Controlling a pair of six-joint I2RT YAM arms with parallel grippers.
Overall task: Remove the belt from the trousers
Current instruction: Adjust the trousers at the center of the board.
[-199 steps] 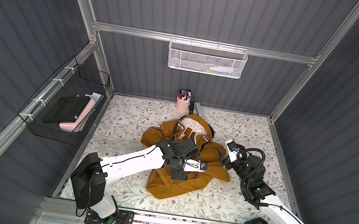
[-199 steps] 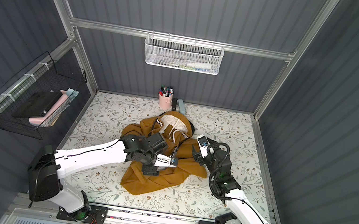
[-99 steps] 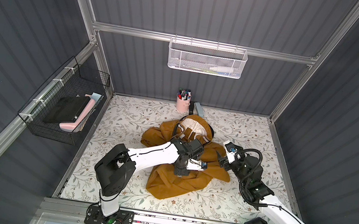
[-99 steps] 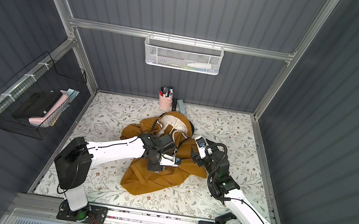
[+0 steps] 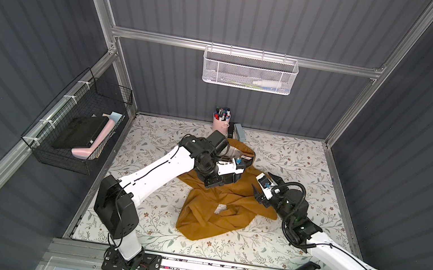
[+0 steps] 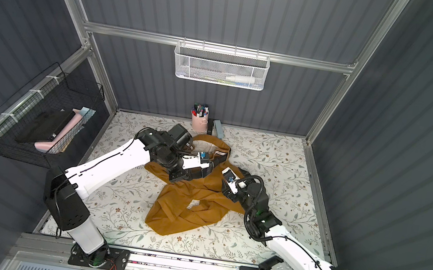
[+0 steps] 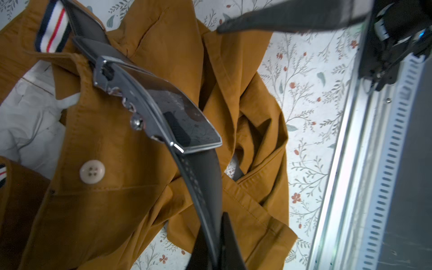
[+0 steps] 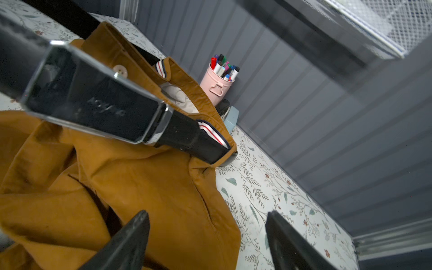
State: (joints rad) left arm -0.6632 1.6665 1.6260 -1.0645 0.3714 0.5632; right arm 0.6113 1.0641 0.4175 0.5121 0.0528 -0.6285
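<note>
Open a second ago, the left claw (image 7: 215, 236) now clamps the belt (image 7: 203, 173); the right claw (image 8: 207, 214) stays apart.

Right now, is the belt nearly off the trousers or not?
Just starting. Done: the left pincer is shut on the belt past its buckle. In hand: that strap end. Left: it looks still buckled and threaded through the trousers, so it must slide out. The right pincer is open.
</note>
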